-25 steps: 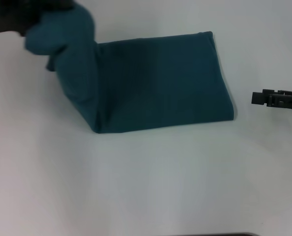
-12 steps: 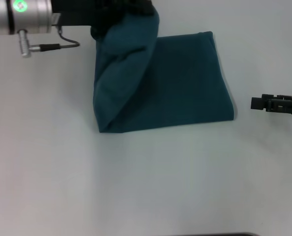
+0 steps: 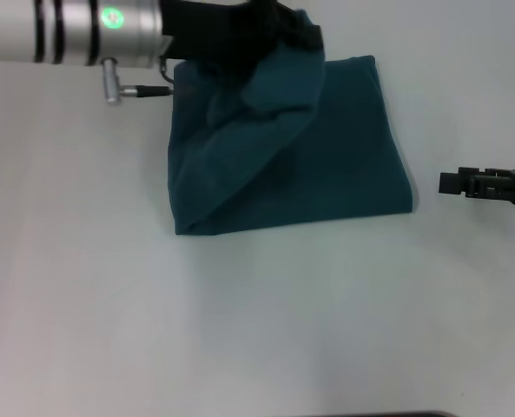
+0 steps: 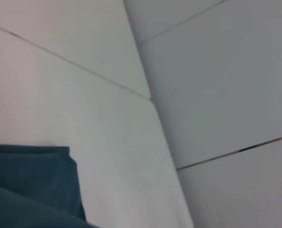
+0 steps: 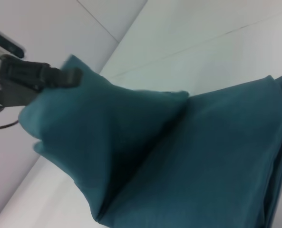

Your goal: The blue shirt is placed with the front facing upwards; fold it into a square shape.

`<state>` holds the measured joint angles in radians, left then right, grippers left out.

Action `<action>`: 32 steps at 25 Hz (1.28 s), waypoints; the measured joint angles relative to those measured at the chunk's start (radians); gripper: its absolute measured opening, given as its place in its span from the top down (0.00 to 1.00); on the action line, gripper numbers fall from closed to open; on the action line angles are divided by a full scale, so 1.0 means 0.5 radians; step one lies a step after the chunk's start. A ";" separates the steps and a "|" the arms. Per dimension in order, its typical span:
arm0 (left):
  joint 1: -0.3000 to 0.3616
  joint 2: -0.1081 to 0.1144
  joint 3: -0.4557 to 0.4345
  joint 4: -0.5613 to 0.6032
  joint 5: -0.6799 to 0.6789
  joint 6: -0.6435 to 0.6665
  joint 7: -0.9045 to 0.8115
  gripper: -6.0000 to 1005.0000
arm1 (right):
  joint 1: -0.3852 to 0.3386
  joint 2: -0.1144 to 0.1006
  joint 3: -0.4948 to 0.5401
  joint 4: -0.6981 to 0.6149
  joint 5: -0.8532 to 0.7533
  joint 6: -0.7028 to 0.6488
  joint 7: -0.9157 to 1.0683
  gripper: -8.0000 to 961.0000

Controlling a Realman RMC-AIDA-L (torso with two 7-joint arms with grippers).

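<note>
Gripping the blue shirt (image 3: pixel 326 165), left gripper (image 3: pixel 305 35) fingers lift a fold; no lettering shows.

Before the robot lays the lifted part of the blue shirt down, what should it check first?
1. Left gripper grips the blue shirt: ok, cloth hangs from it.
2. Lifted flap is over the flat part: ok.
3. Flap is smooth: not ok, it hangs bunched.
4. Right gripper is off the cloth: ok, it sits beside the shirt's edge over the table.
5. Edges will line up square: cannot tell.
</note>
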<state>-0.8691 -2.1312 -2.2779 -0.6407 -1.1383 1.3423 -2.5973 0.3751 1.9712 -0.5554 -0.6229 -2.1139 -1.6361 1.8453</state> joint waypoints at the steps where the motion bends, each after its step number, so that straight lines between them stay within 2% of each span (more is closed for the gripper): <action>1: -0.015 -0.008 0.022 0.013 -0.003 -0.037 0.000 0.89 | 0.002 0.000 0.000 0.000 0.000 0.000 0.000 0.05; 5: -0.063 -0.043 0.039 0.026 -0.016 -0.140 0.012 0.89 | 0.007 0.000 0.000 0.002 -0.006 -0.001 0.000 0.05; 8: -0.076 -0.053 0.035 0.025 -0.017 -0.161 0.013 0.72 | 0.009 0.000 0.000 0.007 -0.018 0.002 0.000 0.05; 13: -0.055 -0.048 0.018 0.003 -0.062 -0.136 0.033 0.52 | 0.011 0.000 0.000 0.010 -0.031 0.006 0.000 0.05; 19: 0.084 0.014 0.003 -0.098 -0.171 0.012 0.056 0.36 | 0.027 0.000 0.004 0.010 -0.031 0.002 0.022 0.05; 26: 0.443 0.101 -0.222 -0.268 -0.258 0.320 0.065 0.20 | 0.129 -0.009 -0.006 -0.007 -0.033 -0.002 0.141 0.05; 30: 0.612 0.167 -0.214 -0.279 -0.230 0.421 0.110 0.10 | 0.238 -0.037 -0.043 -0.089 -0.034 -0.013 0.350 0.05; 32: 0.679 0.185 -0.212 -0.274 -0.199 0.419 0.135 0.10 | 0.304 -0.053 -0.060 -0.156 -0.034 -0.017 0.516 0.05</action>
<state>-0.5295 -2.0388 -2.3841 -0.7778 -1.2381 1.5518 -2.5299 0.5269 1.9446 -0.5856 -0.7007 -2.1312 -1.6445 2.1032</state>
